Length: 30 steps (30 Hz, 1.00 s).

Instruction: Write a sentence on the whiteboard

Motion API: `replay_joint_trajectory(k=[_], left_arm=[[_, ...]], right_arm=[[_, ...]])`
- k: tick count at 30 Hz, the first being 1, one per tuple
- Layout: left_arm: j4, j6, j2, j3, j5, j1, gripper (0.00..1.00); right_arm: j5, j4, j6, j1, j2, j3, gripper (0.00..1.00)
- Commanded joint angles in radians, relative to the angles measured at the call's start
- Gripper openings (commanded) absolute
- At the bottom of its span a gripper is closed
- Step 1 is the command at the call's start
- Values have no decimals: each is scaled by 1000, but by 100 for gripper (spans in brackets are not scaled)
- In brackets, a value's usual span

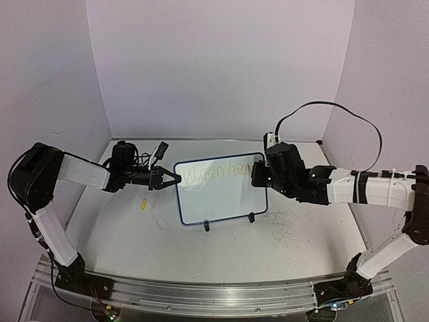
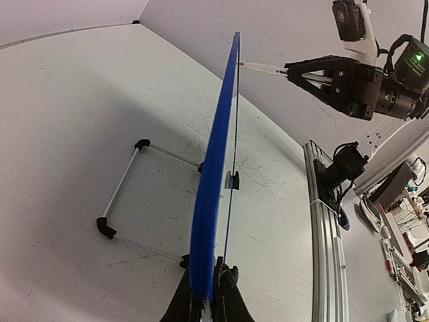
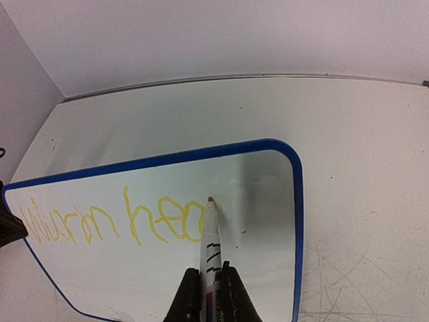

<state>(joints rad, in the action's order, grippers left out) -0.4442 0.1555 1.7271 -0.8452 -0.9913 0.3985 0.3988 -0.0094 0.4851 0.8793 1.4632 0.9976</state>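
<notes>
At the left of the table [image 1: 134, 241], item one: your left gripper [image 1: 173, 178], jaws closed on the left edge of the whiteboard [image 1: 221, 201], bracing it upright; the left wrist view shows the fingers [image 2: 228, 302] pinching the blue frame from both sides. Just below it on the tabletop, item two: a small yellow piece [image 1: 143, 203], possibly the marker's cap, too small to tell. Centre, item three: the whiteboard, standing on two black feet [image 1: 206, 227] toward the back of the table, between the two arms. Item four: the sentence [image 1: 216, 173], one line of pale yellow-green strokes along the board's top, reading roughly "Warm hea" from the right wrist. Right, item five: your right gripper [image 1: 258, 176], jaws clamped on a marker [image 3: 211, 241] whose tip sits on the board just after the last letter. Step in hand, by my judgement: mid-writing, second word unfinished, with most of the board bare. The next move calls for a light, steady stroke rightward while you hold the left brace firm; little room remains before the right frame, so any further word likely needs a lower line. Not readable: the overhead strokes are too faint to spell; the left wrist sees the board edge-on, so no writing; the right wrist cuts off the board's lower part; the marker is hidden overhead.
</notes>
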Motion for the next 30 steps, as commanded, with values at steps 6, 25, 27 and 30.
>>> replay_joint_trajectory(k=[6, 25, 27, 30], left_arm=[[55, -66, 8, -19, 134, 2, 0], [56, -68, 8, -16, 134, 2, 0], [56, -68, 11, -18, 133, 2, 0], [56, -68, 14, -20, 130, 2, 0]], right_arm=[[22, 22, 10, -12, 24, 44, 0], [1, -31, 99, -10, -22, -50, 0], [-1, -34, 108, -10, -25, -57, 0], [-10, -35, 115, -9, -27, -66, 0]])
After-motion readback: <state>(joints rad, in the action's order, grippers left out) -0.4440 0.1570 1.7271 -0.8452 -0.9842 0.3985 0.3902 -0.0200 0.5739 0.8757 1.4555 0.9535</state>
